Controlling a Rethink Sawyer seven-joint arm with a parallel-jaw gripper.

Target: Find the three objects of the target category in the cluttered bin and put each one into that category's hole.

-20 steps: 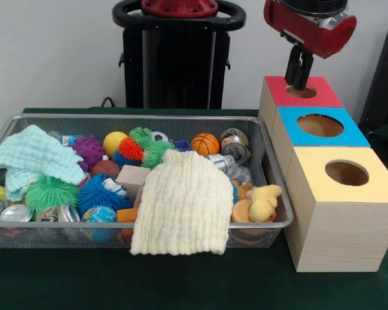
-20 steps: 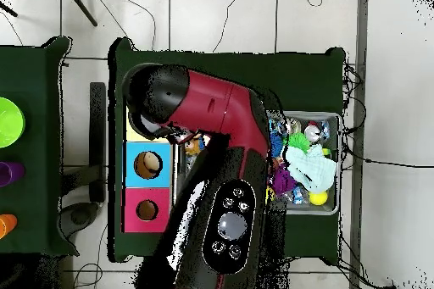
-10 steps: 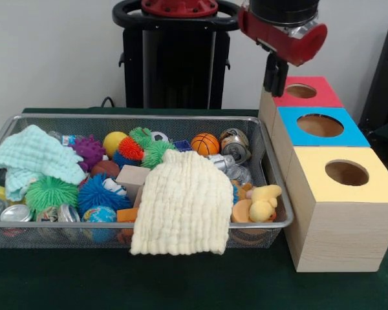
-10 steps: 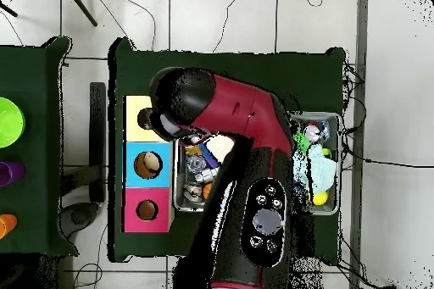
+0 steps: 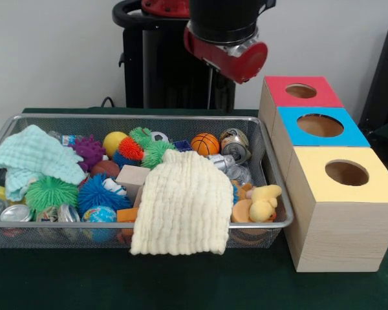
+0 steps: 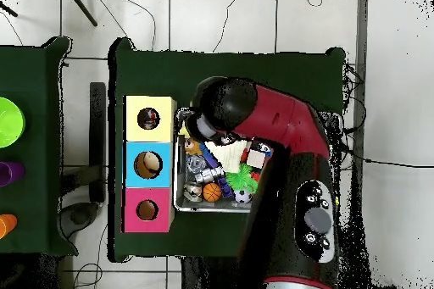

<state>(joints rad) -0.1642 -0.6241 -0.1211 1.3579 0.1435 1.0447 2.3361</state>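
while the arm [image 5: 226, 39] hangs above, bin [image 5: 26, 119] below — gripper unseen

We see a dark green desk [image 5: 64, 284] carrying a silver wire bin [image 5: 181, 119]. Inside lie a pale yellow ribbed cloth [image 5: 184, 206], a mint green cloth [image 5: 32, 155], a purple spiky ball [image 5: 89, 150], a blue spiky ball [image 5: 98, 192], a green spiky ball [image 5: 50, 192], an orange basketball with black lines [image 5: 205, 143], a plain yellow ball [image 5: 114, 142] and a yellow plush duck [image 5: 264, 201]. The pale wooden boxes have tops in red [image 5: 302, 92], blue [image 5: 320, 126] and yellow [image 5: 346, 174]. The arm [image 5: 229, 39] is red and black.
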